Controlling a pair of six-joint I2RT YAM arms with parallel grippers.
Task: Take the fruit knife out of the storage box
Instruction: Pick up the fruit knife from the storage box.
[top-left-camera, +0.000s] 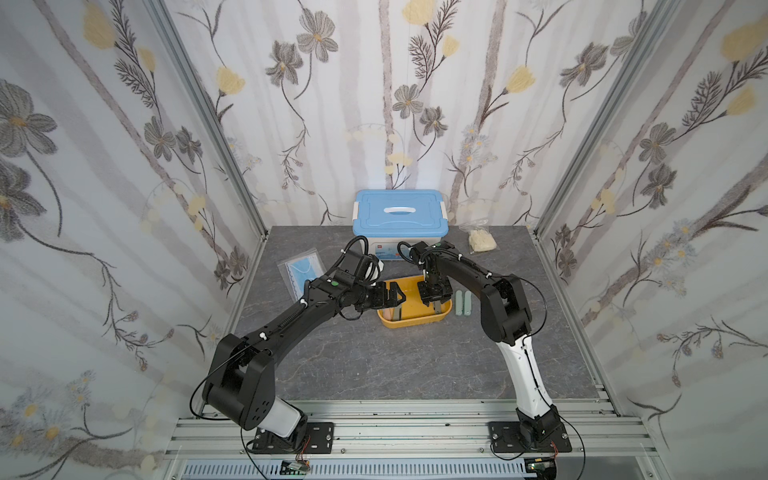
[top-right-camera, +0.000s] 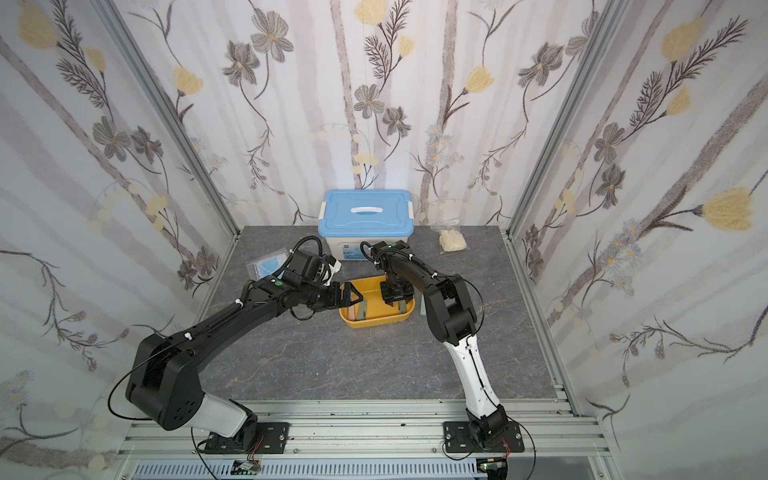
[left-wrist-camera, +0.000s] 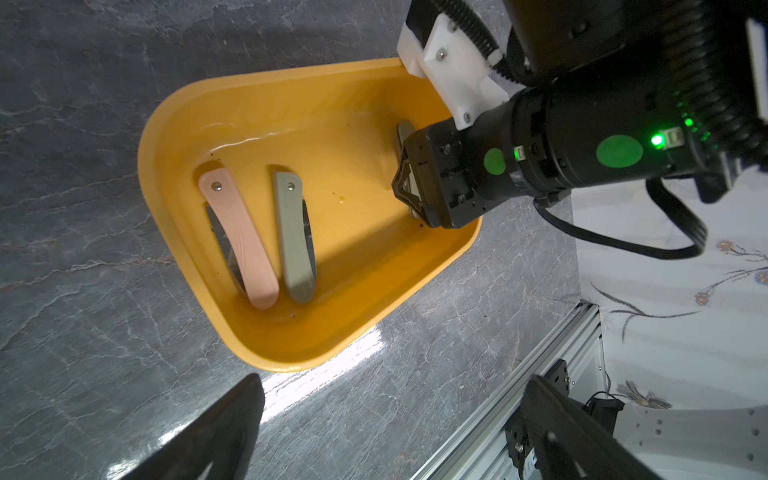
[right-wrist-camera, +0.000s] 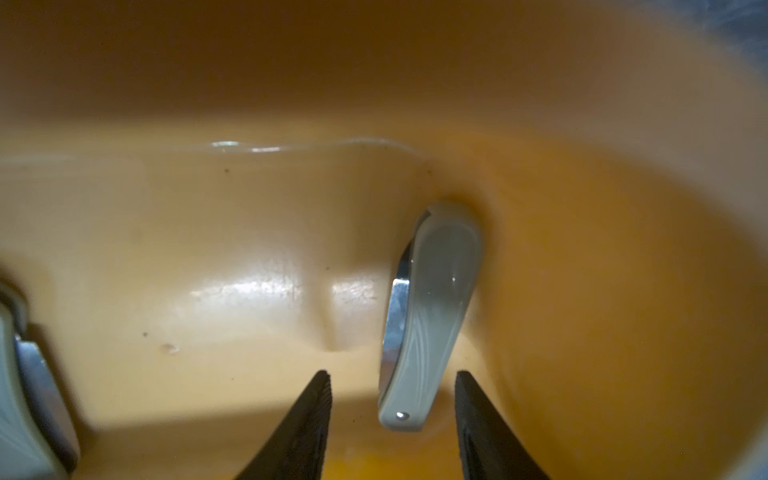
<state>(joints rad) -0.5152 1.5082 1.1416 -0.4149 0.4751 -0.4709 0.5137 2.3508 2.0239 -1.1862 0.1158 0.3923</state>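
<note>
Three folded knives (left-wrist-camera: 239, 237) lie in the box (top-left-camera: 415, 322), midway across the table (top-left-camera: 374, 365). The grey knife (right-wrist-camera: 428, 316) by the box's right edge sits between the right jaws, parted and not touching it. Left jaws gape empty over the left edge. Probably light, stiff, slick: pinch across the handle, clear of the blade.

No text readable; label (top-left-camera: 382, 248) on white box (top-left-camera: 398, 222) too small.
</note>
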